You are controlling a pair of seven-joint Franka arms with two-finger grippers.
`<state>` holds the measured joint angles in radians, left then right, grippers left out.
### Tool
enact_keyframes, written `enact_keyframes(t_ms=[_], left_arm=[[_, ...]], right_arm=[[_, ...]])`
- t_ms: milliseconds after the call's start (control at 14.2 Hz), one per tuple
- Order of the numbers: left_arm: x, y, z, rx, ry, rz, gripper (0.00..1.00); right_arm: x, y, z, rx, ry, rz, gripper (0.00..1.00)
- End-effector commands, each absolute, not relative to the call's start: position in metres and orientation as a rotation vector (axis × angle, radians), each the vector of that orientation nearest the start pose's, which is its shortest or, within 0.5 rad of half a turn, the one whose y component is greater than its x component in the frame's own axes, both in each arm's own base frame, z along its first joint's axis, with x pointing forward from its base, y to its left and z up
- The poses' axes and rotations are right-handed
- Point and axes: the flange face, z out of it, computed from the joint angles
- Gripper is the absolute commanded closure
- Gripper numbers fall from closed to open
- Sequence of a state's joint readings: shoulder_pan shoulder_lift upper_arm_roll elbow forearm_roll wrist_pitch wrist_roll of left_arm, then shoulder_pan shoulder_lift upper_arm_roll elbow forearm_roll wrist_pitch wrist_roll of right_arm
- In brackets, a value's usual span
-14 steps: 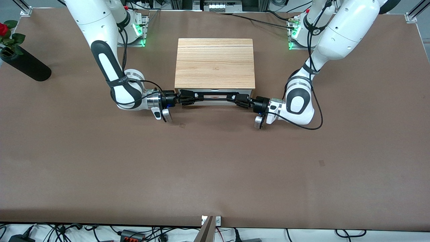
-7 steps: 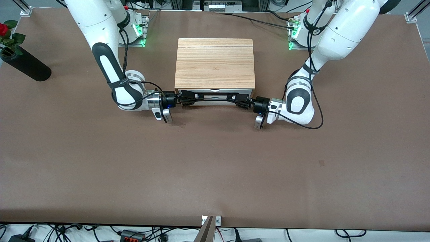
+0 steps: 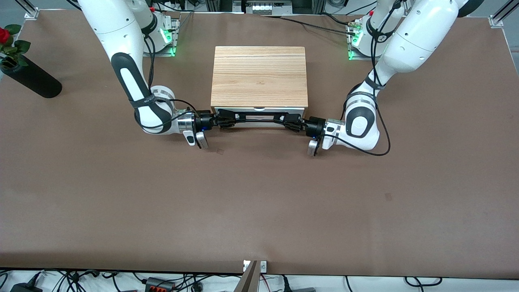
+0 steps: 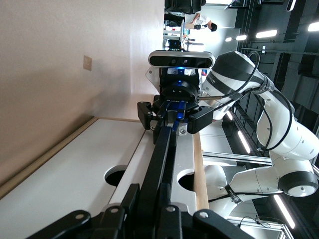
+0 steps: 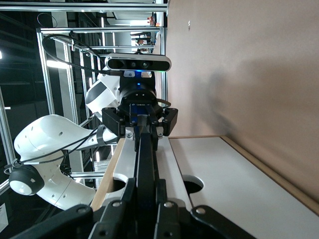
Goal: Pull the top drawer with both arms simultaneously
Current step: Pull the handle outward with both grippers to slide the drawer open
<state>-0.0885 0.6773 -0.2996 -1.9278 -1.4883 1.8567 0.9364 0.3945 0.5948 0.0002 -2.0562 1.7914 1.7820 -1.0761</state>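
Note:
The small light-wood cabinet (image 3: 259,76) stands mid-table between the arms' bases. Its top drawer (image 3: 259,110) shows as a narrow white strip under the cabinet top, with the black bar handle (image 3: 259,118) in front of it. My right gripper (image 3: 228,120) is shut on the handle's end toward the right arm. My left gripper (image 3: 288,120) is shut on the other end. In the left wrist view my left gripper (image 4: 158,196) clamps the handle (image 4: 163,154), with the drawer's front panel (image 4: 187,159) beside it. In the right wrist view my right gripper (image 5: 146,191) clamps the handle (image 5: 145,154).
A black vase (image 3: 30,79) with a red rose lies at the right arm's end of the table. The plain white lower panel (image 4: 65,189) sits under the drawer, down to the brown table (image 3: 259,194).
Both wrists have shifted only slightly. Both grippers stay shut on the handle, and the drawer front looks in nearly the same place.

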Motion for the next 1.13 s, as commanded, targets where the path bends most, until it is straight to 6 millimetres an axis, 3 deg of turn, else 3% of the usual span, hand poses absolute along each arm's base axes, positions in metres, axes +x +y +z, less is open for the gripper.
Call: enact_keyframes(t_ms=[0,705,1058], left_arm=[[0.551,-0.287,0.180,1.663,-0.101,-0.155,0.84],[0.612,-0.282,0.188,1.671,-0.076,-0.057,0.85],[0.639,-0.284,0.188,1.670,-0.052,-0.025,0.85]], right_arm=[[0.498,0.304,0.166,-1.628,-0.079,0.089,0.83],[0.554,0.314,0.140,-1.624,-0.095,0.039,0.81],[0.571,0.312,0.137,-1.630,-0.090,0.032,0.80]])
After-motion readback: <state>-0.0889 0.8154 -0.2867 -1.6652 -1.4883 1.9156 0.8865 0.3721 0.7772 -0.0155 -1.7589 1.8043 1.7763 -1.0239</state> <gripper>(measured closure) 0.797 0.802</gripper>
